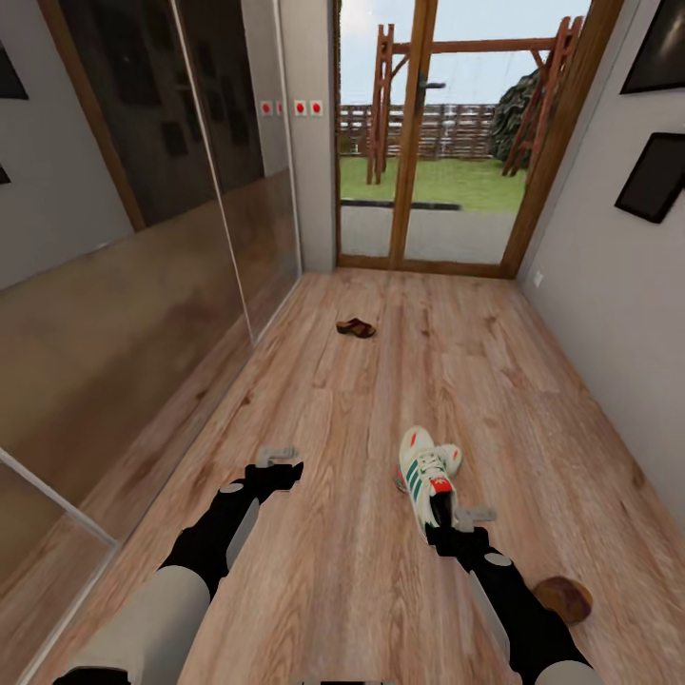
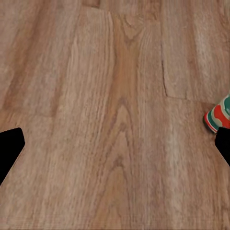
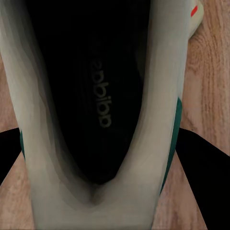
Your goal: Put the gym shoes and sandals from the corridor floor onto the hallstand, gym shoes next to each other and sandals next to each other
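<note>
One cream gym shoe is held up off the floor in my right gripper; the other lies mid-corridor on the wood-plank floor point(image 1: 314, 571). The nearer gym shoe point(image 1: 423, 479) points away from me, and the other gym shoe point(image 1: 449, 459) lies just behind it. My right gripper point(image 1: 447, 520) is at the nearer shoe's heel. In the right wrist view its fingers point(image 3: 199, 172) press both sides of that shoe point(image 3: 96, 96) around the dark opening. My left gripper point(image 1: 277, 464) hangs open over bare floor, with a shoe sole point(image 2: 218, 116) at the edge of its view. One sandal point(image 1: 356, 327) lies farther up the corridor. The other sandal point(image 1: 563, 599) lies beside my right forearm. The hallstand is out of view.
A mirrored sliding wardrobe point(image 1: 143, 285) runs along the left wall. Opposite it is a plain grey wall point(image 1: 609, 304) with dark picture frames. A wood-framed glass door point(image 1: 419, 143) closes the far end of the corridor.
</note>
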